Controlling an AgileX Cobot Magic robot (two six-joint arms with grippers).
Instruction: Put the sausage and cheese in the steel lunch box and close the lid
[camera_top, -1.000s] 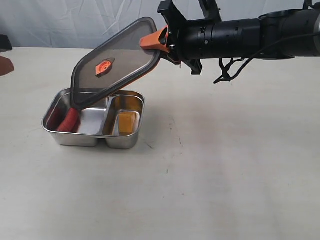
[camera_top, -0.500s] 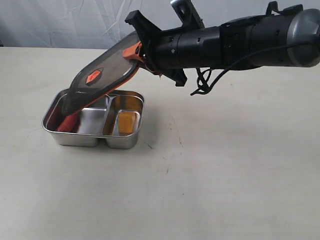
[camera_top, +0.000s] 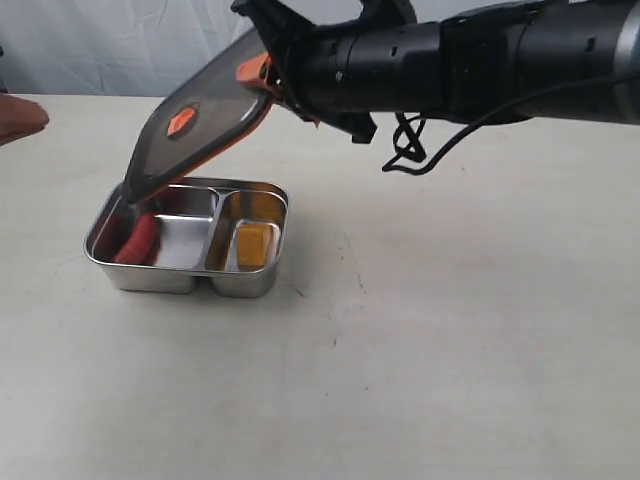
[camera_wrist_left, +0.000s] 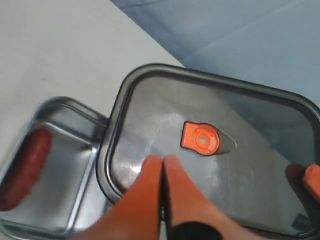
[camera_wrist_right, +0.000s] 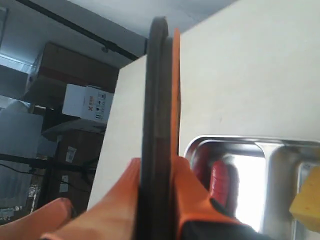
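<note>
Right gripper (camera_top: 258, 80), orange-fingered on a black cylindrical arm, grips one short edge of the flat, smoky translucent lid with rounded corners (camera_top: 195, 130) in the exterior view. The lid slopes steeply down, with its low corner at the far left rim of the shiny two-compartment stainless steel lunch box (camera_top: 190, 278) on the pale matte table (camera_top: 450, 350). The glossy red curved sausage (camera_top: 137, 238) lies in the left compartment and the yellow-orange cheese block (camera_top: 252, 243) in the right. Half a second earlier the lid hung lower and hid the sausage's far end; now the whole sausage shows.

From the left wrist camera, the left gripper (camera_wrist_left: 161, 160) hovers well to the left of the lid, pointing towards it, its smooth orange fingers pressed together on nothing.

The right wrist camera sees the lid edge-on (camera_wrist_right: 159, 90), clamped between the orange fingers (camera_wrist_right: 187, 182), with its orange rim seal (camera_wrist_right: 176, 90) facing the box.
</note>
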